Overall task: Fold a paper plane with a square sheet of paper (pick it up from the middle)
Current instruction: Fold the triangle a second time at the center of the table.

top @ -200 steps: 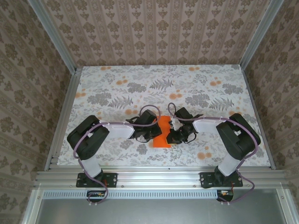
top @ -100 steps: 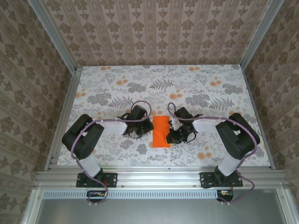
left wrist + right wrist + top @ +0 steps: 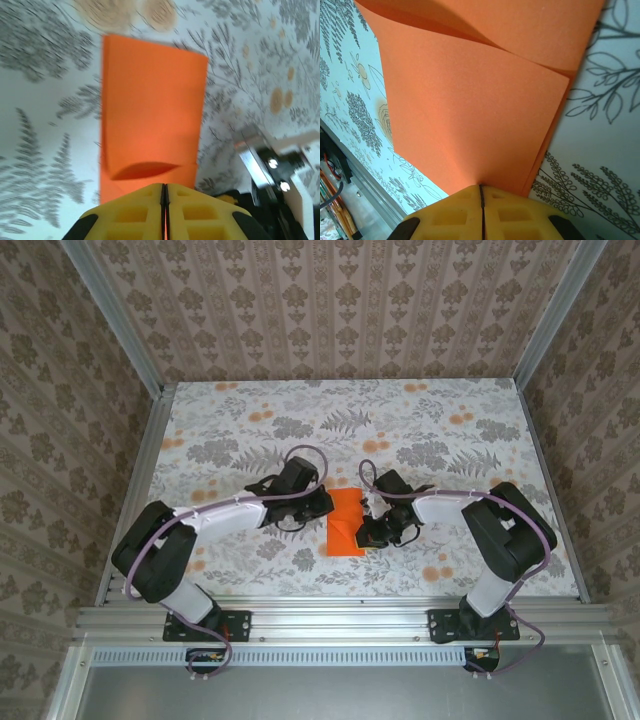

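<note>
1. My left end effector (image 3: 325, 503) has its yellow fingers pressed together, and no gap shows between them in the left wrist view (image 3: 163, 192).
2. Its tips hover above the left side of the bright orange sheet of paper (image 3: 150, 105). No layer is pinched there.
3. My right end effector (image 3: 366, 532) is clamped on the sheet's opposite edge. In the right wrist view the orange paper (image 3: 470, 100) runs straight into the seam between my closed fingers (image 3: 481, 192).
4. The sheet (image 3: 347, 523) is folded into a rectangle and lies between my two arms on the floral-printed surface (image 3: 450, 430), towards its near side.
5. The top layer bows up slightly, leaving a shadowed curved gap (image 3: 145, 170) just ahead of my left fingertips.
</note>
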Robot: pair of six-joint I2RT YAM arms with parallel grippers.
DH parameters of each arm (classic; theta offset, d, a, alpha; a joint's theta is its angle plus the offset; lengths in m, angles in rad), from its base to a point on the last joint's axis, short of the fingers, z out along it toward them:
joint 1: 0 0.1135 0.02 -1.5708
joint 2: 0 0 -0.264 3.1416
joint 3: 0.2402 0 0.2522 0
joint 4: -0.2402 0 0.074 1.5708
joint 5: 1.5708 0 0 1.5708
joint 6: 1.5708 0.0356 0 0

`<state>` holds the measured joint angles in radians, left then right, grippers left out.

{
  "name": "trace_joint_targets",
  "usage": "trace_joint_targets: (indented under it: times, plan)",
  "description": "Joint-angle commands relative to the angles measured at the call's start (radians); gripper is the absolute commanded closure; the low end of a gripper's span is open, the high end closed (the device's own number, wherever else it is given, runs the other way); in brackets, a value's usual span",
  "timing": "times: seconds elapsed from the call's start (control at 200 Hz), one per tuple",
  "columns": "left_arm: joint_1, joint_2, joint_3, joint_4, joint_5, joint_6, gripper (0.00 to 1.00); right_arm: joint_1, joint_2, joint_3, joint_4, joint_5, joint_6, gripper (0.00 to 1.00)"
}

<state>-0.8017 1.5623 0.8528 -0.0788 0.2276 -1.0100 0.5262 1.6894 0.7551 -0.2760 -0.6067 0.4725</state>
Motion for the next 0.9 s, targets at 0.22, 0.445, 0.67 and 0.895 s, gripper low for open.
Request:
trace_joint_targets:
  times: [0.22, 0.445, 0.67, 0.895]
  plan:
    - [-0.061, 0.182, 0.004, 0.12, 0.044, -0.08, 0.91, 0.002, 0.022, -0.062, -0.051, 0.113, 0.016, 0.91]
    - [-0.059, 0.232, -0.014, 0.075, 0.001, -0.088, 0.92, 0.006, -0.083, -0.022, -0.071, 0.064, 0.045, 0.87]
    - [-0.059, 0.233, -0.027, 0.06, -0.002, -0.078, 0.92, 0.039, -0.101, 0.056, -0.029, 0.022, 0.098, 0.86]
    - [-0.059, 0.234, -0.017, 0.038, -0.002, -0.068, 0.92, 0.051, 0.006, 0.108, -0.038, 0.048, 0.097, 0.87]
